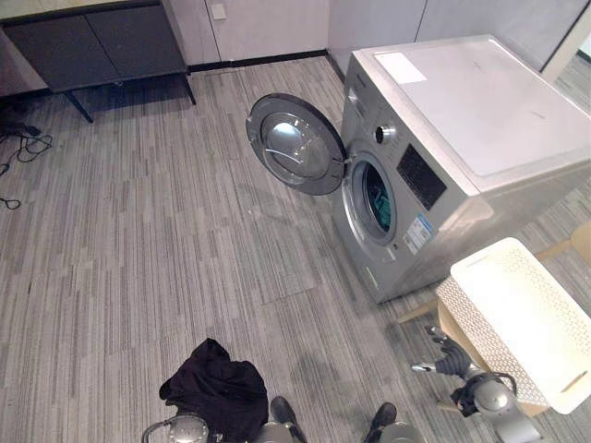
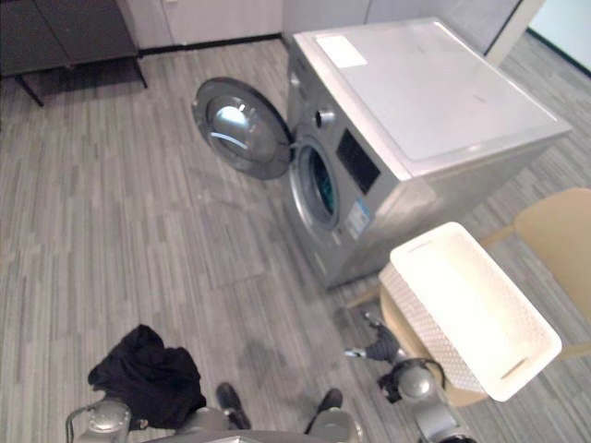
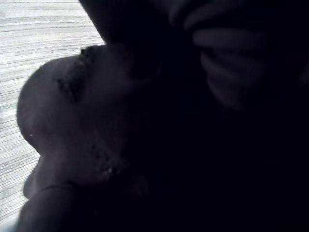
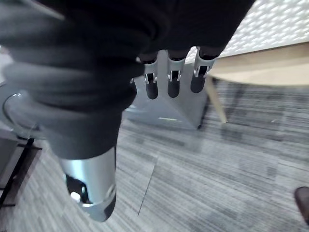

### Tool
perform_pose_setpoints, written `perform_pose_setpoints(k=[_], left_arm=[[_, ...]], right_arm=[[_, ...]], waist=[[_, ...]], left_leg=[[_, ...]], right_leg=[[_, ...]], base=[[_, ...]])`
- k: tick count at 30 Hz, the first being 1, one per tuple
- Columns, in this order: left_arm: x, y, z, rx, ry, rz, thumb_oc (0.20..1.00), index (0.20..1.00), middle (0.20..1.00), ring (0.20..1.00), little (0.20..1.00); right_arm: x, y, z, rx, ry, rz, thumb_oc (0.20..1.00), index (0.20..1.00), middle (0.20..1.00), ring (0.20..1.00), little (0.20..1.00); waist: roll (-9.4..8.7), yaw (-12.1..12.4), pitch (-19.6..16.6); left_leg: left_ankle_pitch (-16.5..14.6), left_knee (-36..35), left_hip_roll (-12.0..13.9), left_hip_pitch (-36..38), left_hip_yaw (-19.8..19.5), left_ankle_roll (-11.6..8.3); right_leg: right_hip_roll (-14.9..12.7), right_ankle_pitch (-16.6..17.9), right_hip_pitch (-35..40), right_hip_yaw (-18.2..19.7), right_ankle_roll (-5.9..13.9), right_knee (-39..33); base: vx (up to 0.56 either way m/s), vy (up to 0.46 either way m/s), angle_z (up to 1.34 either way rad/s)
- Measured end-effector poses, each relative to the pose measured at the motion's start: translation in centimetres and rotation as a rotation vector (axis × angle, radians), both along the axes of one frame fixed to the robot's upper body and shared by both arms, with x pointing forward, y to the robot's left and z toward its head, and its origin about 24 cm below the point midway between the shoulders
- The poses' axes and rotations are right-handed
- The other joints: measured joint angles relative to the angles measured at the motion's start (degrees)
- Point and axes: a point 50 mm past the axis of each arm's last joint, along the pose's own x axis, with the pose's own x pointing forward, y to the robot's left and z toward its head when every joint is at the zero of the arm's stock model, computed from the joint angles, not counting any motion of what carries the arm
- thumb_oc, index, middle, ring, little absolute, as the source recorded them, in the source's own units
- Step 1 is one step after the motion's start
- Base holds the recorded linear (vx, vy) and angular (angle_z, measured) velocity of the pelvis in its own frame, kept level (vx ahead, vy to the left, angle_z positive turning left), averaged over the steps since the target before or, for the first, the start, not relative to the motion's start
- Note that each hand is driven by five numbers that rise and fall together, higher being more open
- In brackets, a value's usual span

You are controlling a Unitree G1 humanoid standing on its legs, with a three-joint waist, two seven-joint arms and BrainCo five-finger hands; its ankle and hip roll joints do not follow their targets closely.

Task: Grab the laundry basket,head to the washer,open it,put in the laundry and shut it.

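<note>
The silver washer (image 1: 462, 120) stands at the right with its round door (image 1: 295, 143) swung wide open to the left. Some teal cloth (image 1: 379, 201) shows inside the drum. A white perforated laundry basket (image 1: 473, 325) sits on a wooden chair to the washer's right and looks empty. Low at the left, a black garment (image 1: 214, 388) hangs bunched above the floor, with my left hand (image 3: 227, 63) curled into its folds. My right hand (image 1: 452, 362) hovers beside the basket's near wall, fingers (image 4: 174, 84) straight and holding nothing.
The light wooden chair (image 2: 554, 231) under the basket stands close to the washer's right side. A dark cabinet on thin legs (image 1: 92, 41) lines the far wall at the left. Grey striped floor (image 1: 166, 231) stretches between me and the washer door.
</note>
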Motion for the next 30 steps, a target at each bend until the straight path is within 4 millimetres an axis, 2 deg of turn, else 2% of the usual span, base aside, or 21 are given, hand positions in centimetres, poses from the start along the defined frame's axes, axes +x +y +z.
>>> perform_pose_setpoints(k=[2,4,6,7,10,11,12,13,14,16,18,19,20,21,23,24,25,26,27,28,30], left_arm=[[1.3,0.6,0.8,0.039,-0.028,-0.026,0.200,0.200,0.200,0.200,0.200],[2.1,1.0,1.3,0.060,-0.053,-0.023,0.200,0.200,0.200,0.200,0.200],[2.1,1.4,1.4,0.075,-0.055,-0.020,0.200,0.200,0.200,0.200,0.200],[2.2,1.2,1.4,0.070,-0.060,-0.019,0.200,0.200,0.200,0.200,0.200],[2.4,0.7,1.3,0.057,-0.065,-0.012,0.200,0.200,0.200,0.200,0.200],[2.4,0.4,1.0,0.046,-0.056,-0.005,0.200,0.200,0.200,0.200,0.200],[1.8,0.4,0.7,0.046,-0.036,0.001,0.200,0.200,0.200,0.200,0.200],[1.3,0.1,0.5,0.042,-0.019,-0.011,0.200,0.200,0.200,0.200,0.200],[1.3,-0.5,0.3,0.027,-0.019,-0.021,0.200,0.200,0.200,0.200,0.200],[1.4,-0.9,0.2,0.019,-0.011,-0.038,0.200,0.200,0.200,0.200,0.200],[1.3,-1.6,-0.1,-0.002,-0.008,-0.042,0.200,0.200,0.200,0.200,0.200],[0.9,-1.6,-0.3,-0.002,0.005,-0.042,0.200,0.200,0.200,0.200,0.200],[0.4,-2.2,-0.6,-0.017,0.021,-0.050,0.200,0.200,0.200,0.200,0.200],[0.9,-2.5,-0.5,-0.019,0.009,-0.067,0.200,0.200,0.200,0.200,0.200],[1.6,-2.7,0.0,-0.021,-0.025,-0.079,0.200,0.200,0.200,0.200,0.200],[2.0,-2.8,0.2,-0.020,-0.035,-0.087,0.200,0.200,0.200,0.200,0.200],[2.1,-2.8,0.2,-0.016,-0.037,-0.089,0.200,0.200,0.200,0.200,0.200],[2.0,-2.7,0.1,-0.014,-0.033,-0.089,0.200,0.200,0.200,0.200,0.200],[1.9,-2.7,0.1,-0.012,-0.031,-0.090,0.200,0.200,0.200,0.200,0.200],[2.3,-2.5,0.3,-0.005,-0.041,-0.093,0.200,0.200,0.200,0.200,0.200],[2.7,-2.4,0.5,0.000,-0.049,-0.097,0.200,0.200,0.200,0.200,0.200]], right_arm=[[0.2,1.1,-0.1,0.014,-0.004,0.033,1.000,1.000,1.000,1.000,1.000],[0.4,1.6,0.0,0.027,-0.013,0.041,1.000,1.000,1.000,1.000,1.000],[0.8,1.7,0.2,0.027,-0.023,0.044,1.000,1.000,1.000,1.000,1.000],[0.9,1.6,0.4,0.025,-0.031,0.048,1.000,1.000,1.000,1.000,1.000],[1.1,1.3,0.5,0.024,-0.035,0.036,1.000,1.000,1.000,1.000,1.000],[0.6,1.2,0.1,0.032,-0.011,0.021,1.000,1.000,1.000,1.000,1.000],[0.4,1.3,-0.3,0.034,0.006,0.014,1.000,1.000,1.000,1.000,1.000],[-0.4,1.0,-0.6,0.038,0.026,-0.001,1.000,1.000,1.000,1.000,1.000],[-0.5,0.6,-0.7,0.029,0.031,-0.012,1.000,1.000,1.000,1.000,1.000],[-0.6,0.4,-1.0,0.034,0.049,-0.032,1.000,1.000,1.000,1.000,1.000],[-0.2,-0.1,-1.0,0.016,0.051,-0.042,1.000,1.000,1.000,1.000,1.000],[0.0,-0.3,-0.8,0.014,0.038,-0.051,1.000,1.000,1.000,1.000,1.000],[0.2,-1.3,-0.3,-0.014,0.010,-0.066,1.000,1.000,1.000,1.000,1.000],[0.3,-1.6,-0.2,-0.017,0.001,-0.081,1.000,1.000,1.000,1.000,1.000],[-0.4,-0.3,-0.7,0.025,0.019,-0.061,1.000,1.000,1.000,1.000,1.000],[-1.2,0.2,-1.3,0.041,0.046,-0.070,1.000,1.000,1.000,1.000,1.000],[-1.3,0.6,-1.4,0.054,0.049,-0.069,1.000,1.000,1.000,1.000,1.000],[-1.7,0.8,-1.7,0.056,0.062,-0.063,1.000,1.000,1.000,1.000,1.000],[-1.9,0.9,-1.9,0.054,0.073,-0.059,1.000,1.000,1.000,1.000,1.000],[-2.0,1.0,-2.3,0.057,0.090,-0.061,1.000,1.000,1.000,1.000,1.000],[-2.0,1.0,-2.5,0.053,0.107,-0.055,1.000,1.000,1.000,1.000,1.000]], waist=[[-0.49,0.0,0.1],[0.12,0.1,0.6],[0.49,-1.0,2.3],[0.92,-1.3,2.6],[0.92,-2.6,4.3],[0.46,-3.4,5.2],[-0.06,-3.3,5.3],[-0.52,-4.0,5.1],[0.90,-4.0,4.9],[1.16,-4.2,4.9],[1.81,-3.7,4.5],[1.38,-3.3,3.5],[1.41,-2.5,1.7],[1.17,-2.4,1.6],[-0.16,-2.7,1.7],[-1.20,-2.7,2.1],[-1.53,-2.2,2.3],[-1.41,-2.7,2.3],[-1.61,-2.6,2.3],[-0.83,-2.5,1.9],[-0.86,-1.4,2.1]], left_leg=[[-1.8,-0.3,-2.5,1.0,-3.2,2.67],[-2.0,-2.0,-3.1,2.6,-4.5,3.13],[-2.6,-2.9,-3.9,5.7,-4.7,3.52],[-4.2,-3.5,-3.9,6.3,-5.2,4.27],[-4.2,-5.2,-4.7,7.9,-7.2,2.66],[-4.3,-5.3,-5.2,8.8,-8.0,0.92],[-5.3,-5.3,-5.4,10.1,-8.4,-0.34],[-6.6,-5.2,-5.2,12.7,-10.9,-1.74],[-7.5,-4.9,-2.9,13.9,-12.2,-2.21],[-8.6,1.0,-0.7,13.4,-13.4,-3.86],[-7.8,12.3,4.1,11.8,-13.0,-5.18],[-6.8,17.5,5.3,10.0,-12.9,-5.48],[-8.2,23.2,6.6,6.8,-15.2,-6.92],[-9.7,23.4,6.0,5.1,-15.8,-7.07],[-10.6,18.3,4.3,2.1,-15.5,-7.04],[-10.3,11.3,2.2,0.9,-16.9,-6.69],[-8.9,6.9,1.8,0.8,-16.9,-6.63],[-7.0,3.9,2.5,-1.3,-18.5,-7.11],[-4.7,1.0,2.8,-2.4,-21.2,-8.25],[-0.5,-4.4,2.8,-4.4,-27.8,-8.91],[1.8,-7.1,2.7,-6.3,-37.9,-8.79]], right_leg=[[-3.5,-1.4,-6.0,7.5,-0.27,14.2],[0.8,-4.3,-10.1,15.0,0.54,18.4],[5.2,-5.7,-13.8,16.4,-0.50,18.9],[6.9,-5.9,-15.9,16.4,-0.78,17.8],[10.0,-5.3,-20.5,17.2,0.08,6.8],[10.3,-4.2,-21.7,16.4,1.11,-3.3],[9.9,-3.9,-22.4,13.8,0.99,-5.6],[10.2,-1.8,-19.5,13.2,-0.14,-7.5],[11.6,1.4,-18.6,13.5,-0.21,-6.1],[13.1,2.4,-16.9,13.6,-2.75,-5.0],[16.4,1.8,-11.4,12.0,-4.11,-8.2],[17.2,3.2,-9.6,12.8,-6.46,-10.3],[19.2,4.7,-7.1,14.8,-10.48,-13.9],[19.6,5.3,-6.1,15.6,-10.50,-15.7],[19.9,6.5,-3.5,17.6,-10.60,-19.4],[20.0,6.8,-0.5,19.7,-10.15,-22.3],[20.0,7.3,0.6,20.1,-10.51,-22.5],[20.9,5.9,1.8,22.5,-9.12,-22.8],[21.5,5.4,2.4,23.6,-8.84,-23.1],[22.6,4.5,3.3,26.6,-9.06,-23.1],[23.7,4.8,3.7,31.3,-8.57,-22.8]], base=[[0.25,0.187,0.58],[0.27,0.106,0.44],[0.30,0.045,0.34],[0.34,-0.059,0.19],[0.43,-0.140,0.31],[0.34,-0.146,0.54],[0.40,-0.170,0.85],[0.48,-0.259,0.54],[0.49,-0.308,0.62],[0.38,-0.276,0.41],[0.24,-0.170,-0.04],[0.19,-0.062,-0.62],[0.21,-0.012,-0.58],[0.24,0.044,-0.58],[0.16,0.079,-0.44],[0.15,0.098,-0.68],[0.24,0.115,-0.88],[0.30,0.143,-0.91],[0.37,0.222,-1.07],[0.28,0.182,-1.16],[0.27,0.235,-1.40]])
